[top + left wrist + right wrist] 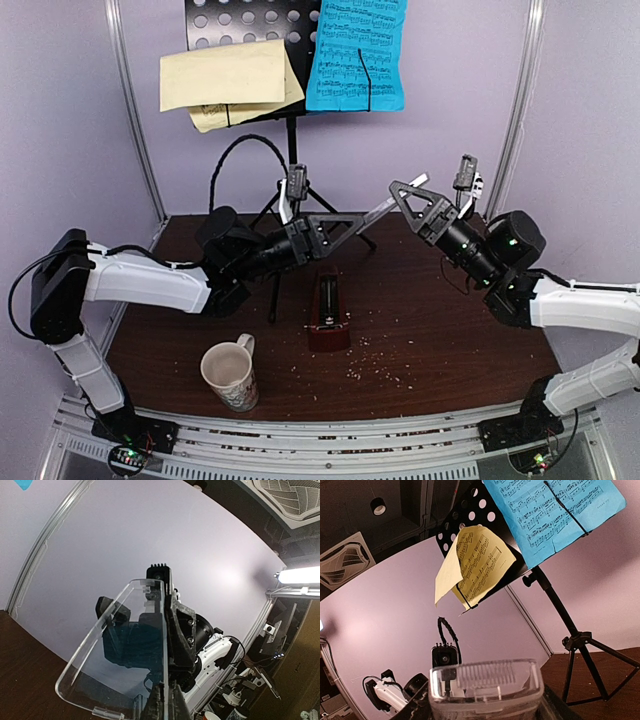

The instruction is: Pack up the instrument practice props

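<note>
The clear plastic metronome cover (380, 210) hangs in the air between both grippers, above the table. My left gripper (340, 226) is shut on one edge of the cover (125, 645), which is pinched between its fingertips (167, 707). My right gripper (402, 196) is shut on the other end of the cover (485, 680). The dark red-brown metronome (327, 316) stands uncovered on the table below. The black perforated music stand (255, 20) stands at the back and holds a pale yellow sheet (225, 80) and a blue sheet (357, 55).
A cream patterned mug (230, 375) stands near the front left. The stand's tripod legs (290, 215) spread just behind my left gripper. Small crumbs (380, 362) lie on the dark wooden table (450, 340). Metal frame posts (135, 110) flank the back wall.
</note>
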Robot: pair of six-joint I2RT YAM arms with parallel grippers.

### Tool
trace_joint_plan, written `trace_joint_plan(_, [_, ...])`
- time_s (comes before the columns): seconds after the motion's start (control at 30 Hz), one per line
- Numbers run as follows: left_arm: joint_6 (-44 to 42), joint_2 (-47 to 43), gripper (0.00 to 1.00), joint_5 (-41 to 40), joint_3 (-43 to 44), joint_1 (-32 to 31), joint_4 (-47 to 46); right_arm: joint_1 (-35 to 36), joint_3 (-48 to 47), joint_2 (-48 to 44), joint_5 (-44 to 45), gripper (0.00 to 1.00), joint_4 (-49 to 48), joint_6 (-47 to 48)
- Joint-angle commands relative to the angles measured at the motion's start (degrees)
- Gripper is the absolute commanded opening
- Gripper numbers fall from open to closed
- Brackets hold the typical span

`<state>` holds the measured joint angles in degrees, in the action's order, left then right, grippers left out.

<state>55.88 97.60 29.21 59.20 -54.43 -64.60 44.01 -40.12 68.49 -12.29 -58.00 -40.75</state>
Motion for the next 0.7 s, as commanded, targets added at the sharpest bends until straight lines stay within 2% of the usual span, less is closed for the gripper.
trace_joint_plan(0.0, [1.0, -0.5, 0.00, 0.6, 0.1, -0.2, -3.9, 0.3, 0.6, 0.2, -2.7, 0.55, -2.6, 0.2])
trace_joint_plan(0.17, [0.6, -0.5, 0.00, 0.5, 0.0, -0.2, -3.0, 0.3, 1.4, 0.0, -2.4, 0.50, -3.3, 0.5])
trace_joint_plan(0.2, [0.2, -0.6, 0.08, 0.3, -0.1, -0.1, -2.2, 0.4, 1.6, -0.3, -2.2, 0.50, -3.2, 0.7])
trace_joint_plan(0.33, [-3.4, -3.6, 0.56, -2.2, -2.7, 0.1, 4.2, 0.3, 2.2, -2.7, -0.5, 0.50, 2.7, 4.6])
trace_joint_plan(0.4, [-5.4, -6.4, 0.71, -4.6, -5.5, 0.4, 9.5, 0.3, 2.8, -5.0, 1.6, 0.51, 8.0, 7.9])
trace_joint_plan(0.47, [-7.3, -10.3, 0.79, -8.0, -8.3, 0.9, 17.0, 0.4, 3.5, -8.0, 4.7, 0.51, 14.0, 11.4])
trace_joint_plan(0.67, [-14.7, -15.7, 0.87, -16.6, -10.9, 1.4, 45.4, 0.3, 6.6, -17.3, 13.7, 0.52, 27.2, 17.9])
